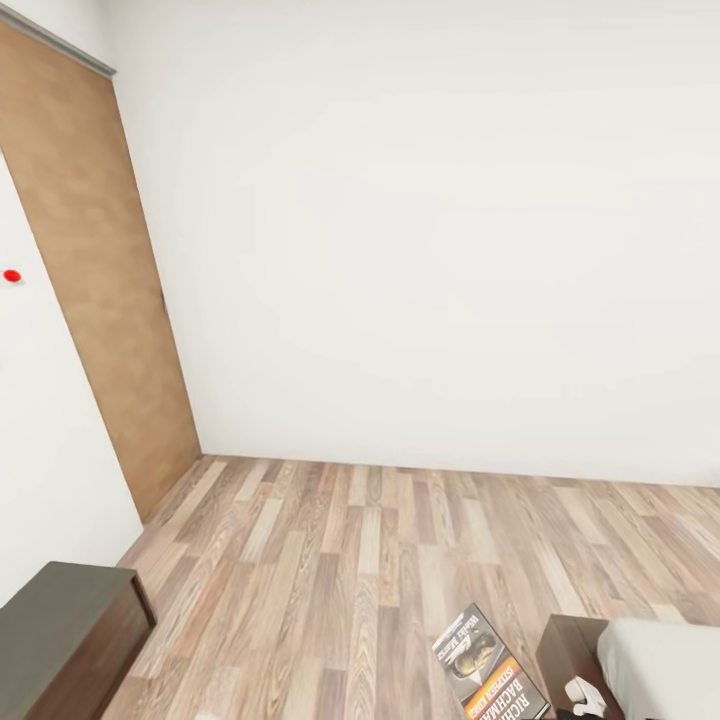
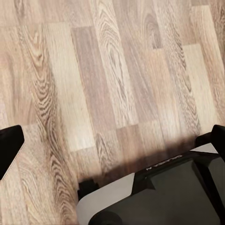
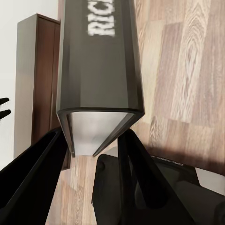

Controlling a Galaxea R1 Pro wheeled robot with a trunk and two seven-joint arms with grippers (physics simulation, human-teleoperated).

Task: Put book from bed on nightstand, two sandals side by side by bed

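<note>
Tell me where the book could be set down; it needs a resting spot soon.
The dark top of the nightstand at lower left, against the white wall, looks bare. Plank floor between it and the book is open. Around the bed corner, the right tool crowds things.

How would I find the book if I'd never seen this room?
Start at the big white wall and look down the plank floor to the bed corner. Just left of it the book is held up, gripped by the right hand. It is the dark thing with an orange band and white letters.
</note>
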